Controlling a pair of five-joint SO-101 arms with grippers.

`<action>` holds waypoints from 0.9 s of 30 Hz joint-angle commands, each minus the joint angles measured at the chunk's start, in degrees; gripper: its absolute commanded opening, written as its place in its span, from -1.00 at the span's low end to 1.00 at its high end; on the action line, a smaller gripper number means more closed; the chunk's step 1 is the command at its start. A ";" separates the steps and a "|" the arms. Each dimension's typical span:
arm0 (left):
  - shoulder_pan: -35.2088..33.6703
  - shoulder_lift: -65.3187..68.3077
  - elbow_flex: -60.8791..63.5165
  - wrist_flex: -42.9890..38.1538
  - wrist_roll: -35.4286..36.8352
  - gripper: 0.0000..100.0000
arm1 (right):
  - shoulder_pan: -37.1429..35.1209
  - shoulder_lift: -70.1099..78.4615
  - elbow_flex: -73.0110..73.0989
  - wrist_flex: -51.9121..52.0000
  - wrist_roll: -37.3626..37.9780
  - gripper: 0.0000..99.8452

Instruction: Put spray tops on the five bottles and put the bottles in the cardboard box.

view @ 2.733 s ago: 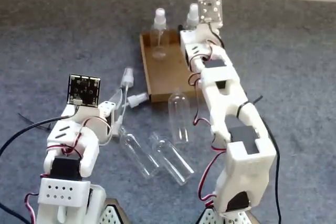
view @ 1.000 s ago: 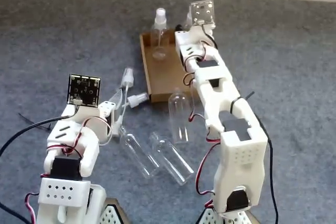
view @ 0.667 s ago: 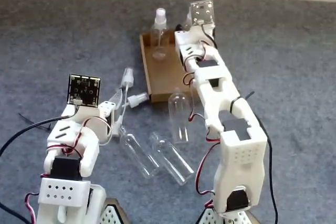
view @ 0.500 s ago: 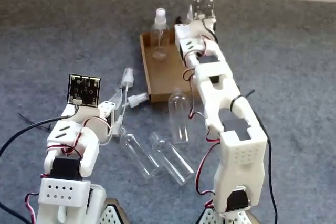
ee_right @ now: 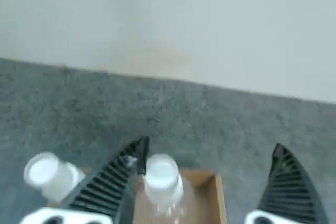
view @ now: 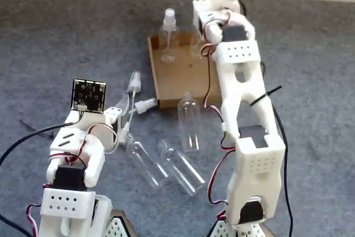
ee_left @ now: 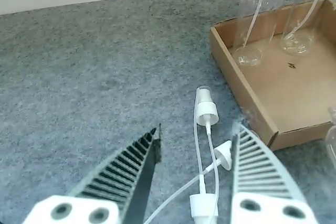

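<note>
Lying nearest on the grey counter [view: 50, 37]: two clear bottles with no tops, the left lying bottle [view: 145, 164] and the right lying bottle [view: 182, 167], side by side on a slant. Left of them the left gripper [ee_left: 195, 132] sits low over the counter, fingers [ee_left: 139, 166] apart, nothing held. Three loose spray tops with long tubes lie in and just past that gap: near spray top [ee_left: 202, 203], middle spray top [ee_left: 224, 153], far spray top [ee_left: 206, 109]. Cannot tell if the fingers touch any of them.

Right of the tops, an upright bottle [view: 189, 119] stands uncapped on the counter, just beside the near edge of the cardboard box [view: 154, 73]. Box is shallow and open. Two capped bottles stand inside at its far end: left capped bottle [view: 168, 37], and right capped bottle [view: 196, 41] partly behind the right arm [view: 244, 92], which rises over the box's right side.

Right gripper [ee_right: 210, 146] hangs above the box's far end, fingers [ee_right: 113, 179] wide apart, empty. The right capped bottle's white top lies below, just beside one finger, not clamped. A pale wall stands past the counter's far edge.
</note>
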State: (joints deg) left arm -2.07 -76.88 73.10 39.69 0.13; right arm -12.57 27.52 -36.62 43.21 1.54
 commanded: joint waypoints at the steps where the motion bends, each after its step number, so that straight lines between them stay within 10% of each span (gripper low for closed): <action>1: -0.75 0.66 -0.31 -1.67 -0.09 -0.61 | -0.04 -1.63 -17.01 26.77 0.44 -0.42; 7: -0.75 0.66 -0.31 -1.76 -0.09 -0.61 | -3.21 -1.36 -34.77 57.71 0.88 -0.42; 13: -0.84 0.75 0.48 -3.25 -0.09 -0.61 | 0.75 -5.76 -36.44 58.24 0.53 -0.44; 21: -0.84 0.75 0.57 -3.25 -0.09 -0.61 | -6.99 -30.46 10.77 56.40 0.97 -0.51; 27: -0.84 0.75 0.48 -3.25 -0.09 -0.61 | -12.62 -49.36 53.58 33.27 -2.81 -0.50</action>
State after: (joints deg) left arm -2.07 -76.79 73.98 37.93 0.13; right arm -21.89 -8.88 -11.65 92.88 1.89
